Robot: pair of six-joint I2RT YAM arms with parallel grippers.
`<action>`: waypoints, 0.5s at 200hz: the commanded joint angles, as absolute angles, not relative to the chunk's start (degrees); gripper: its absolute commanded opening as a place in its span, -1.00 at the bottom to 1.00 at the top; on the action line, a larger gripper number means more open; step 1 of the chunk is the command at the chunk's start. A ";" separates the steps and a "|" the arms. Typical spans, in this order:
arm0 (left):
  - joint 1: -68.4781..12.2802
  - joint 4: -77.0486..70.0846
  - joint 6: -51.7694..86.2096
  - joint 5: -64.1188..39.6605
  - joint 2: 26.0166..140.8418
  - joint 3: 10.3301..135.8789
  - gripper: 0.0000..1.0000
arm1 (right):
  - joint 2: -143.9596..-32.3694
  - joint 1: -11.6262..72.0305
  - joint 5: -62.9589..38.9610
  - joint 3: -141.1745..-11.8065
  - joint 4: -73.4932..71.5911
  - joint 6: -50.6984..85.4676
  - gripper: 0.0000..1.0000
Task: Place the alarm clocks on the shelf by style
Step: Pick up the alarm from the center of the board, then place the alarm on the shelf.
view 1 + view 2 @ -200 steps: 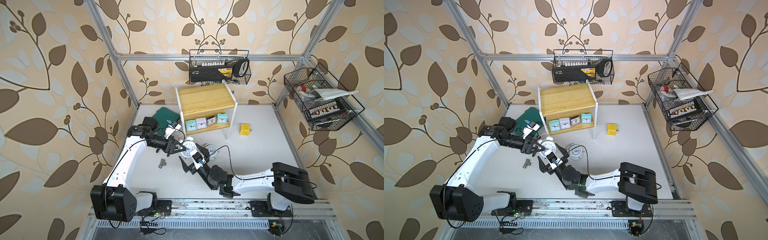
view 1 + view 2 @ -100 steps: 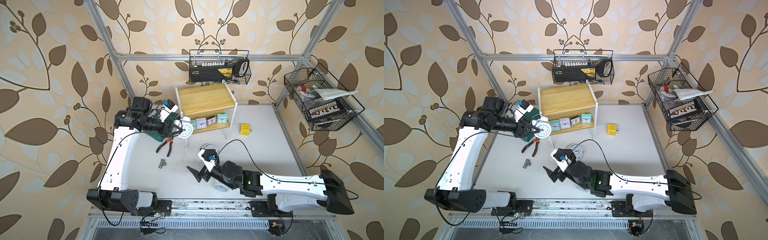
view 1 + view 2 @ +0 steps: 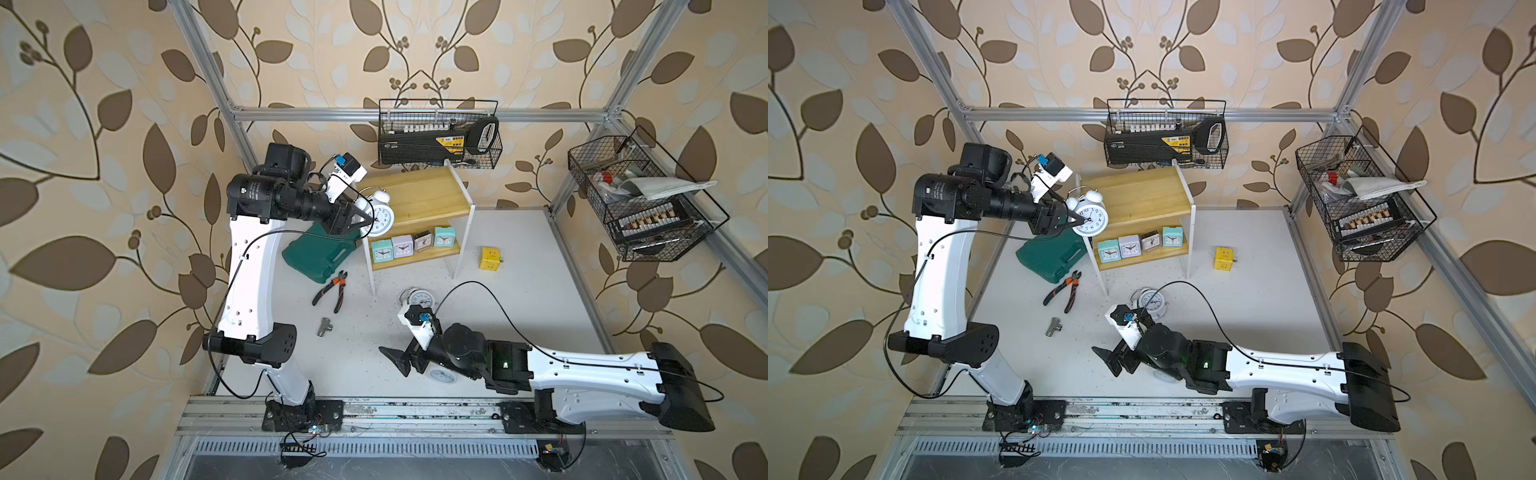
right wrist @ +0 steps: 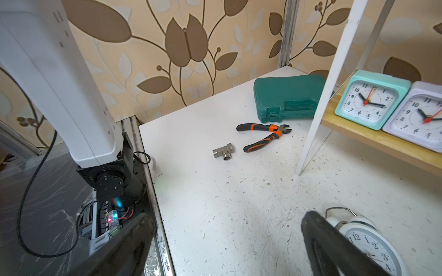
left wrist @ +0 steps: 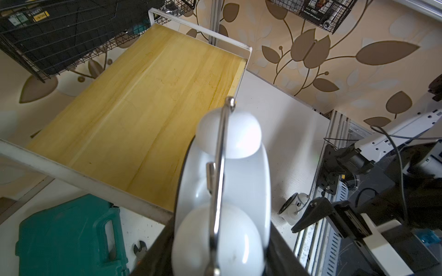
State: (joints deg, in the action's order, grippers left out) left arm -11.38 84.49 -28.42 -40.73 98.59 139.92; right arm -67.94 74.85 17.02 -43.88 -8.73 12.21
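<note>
The left tool [image 3: 371, 217] pinches a round clock [image 3: 384, 219] at the top edge of the shelf [image 3: 424, 195], where early release could drop it; the right tool [image 3: 401, 360] gapes empty.

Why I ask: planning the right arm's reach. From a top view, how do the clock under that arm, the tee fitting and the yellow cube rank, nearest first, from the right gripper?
1. Round white clock, on the table under the right gripper's wrist.
2. Tee fitting, off to the robot's left.
3. Yellow cube, far back by the shelf.
</note>
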 commanded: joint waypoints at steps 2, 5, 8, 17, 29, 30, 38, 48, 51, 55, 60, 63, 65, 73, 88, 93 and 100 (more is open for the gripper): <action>-12.04 82.46 -28.07 -40.75 98.68 142.78 -0.58 | -68.81 74.70 14.79 -42.57 -9.52 14.96 0.98; -12.04 81.87 -28.04 -40.58 98.74 142.79 -0.58 | -68.88 74.68 14.63 -42.42 -9.88 15.09 0.98; -12.04 81.35 -28.04 -40.42 98.77 142.82 -0.58 | -68.97 74.70 14.60 -42.33 -10.03 15.22 0.98; -12.04 79.80 -28.36 -39.96 98.90 142.82 -0.58 | -69.29 74.66 14.14 -41.89 -10.98 15.68 0.98; -12.04 77.97 -28.95 -39.56 99.18 142.82 -0.59 | -69.92 74.70 13.44 -41.62 -11.80 16.32 0.98; -12.04 77.83 -28.98 -39.56 99.25 142.82 -0.59 | -69.98 74.66 13.40 -41.60 -11.83 16.38 0.98; -12.05 76.93 -29.36 -39.47 99.64 142.90 -0.59 | -70.45 74.68 12.72 -41.64 -12.20 16.67 0.98; -12.12 76.02 -30.09 -39.34 100.12 142.87 -0.58 | -71.03 74.70 11.94 -41.73 -12.52 17.04 0.98; -12.13 75.73 -30.27 -39.25 100.34 142.91 -0.58 | -71.13 74.70 11.70 -41.82 -12.61 17.13 0.98; -12.08 75.41 -30.51 -39.01 100.58 142.98 -0.58 | -71.31 74.63 11.33 -41.84 -12.74 17.21 0.98; -12.09 75.03 -30.82 -38.75 100.90 143.00 -0.58 | -71.49 74.70 10.94 -41.83 -12.89 17.29 0.98; -12.05 74.84 -31.05 -38.56 101.09 142.99 -0.58 | -71.60 74.65 10.68 -41.90 -12.99 17.38 0.98; -12.09 74.70 -31.14 -38.45 101.25 143.00 -0.58 | -71.67 74.69 10.54 -41.87 -13.05 17.40 0.98; -12.09 74.15 -31.44 -38.00 101.91 143.00 -0.57 | -71.87 74.63 10.16 -41.96 -13.12 17.57 0.97; -12.11 73.49 -32.07 -37.66 103.04 143.17 -0.57 | -71.98 74.69 9.85 -42.19 -13.15 17.75 0.98; -12.06 73.31 -32.16 -37.54 103.47 143.32 -0.57 | -71.98 74.63 9.84 -42.14 -13.16 17.84 0.98; -12.06 73.15 -32.48 -37.25 104.00 143.43 -0.57 | -71.89 74.68 9.84 -42.10 -13.10 17.84 0.98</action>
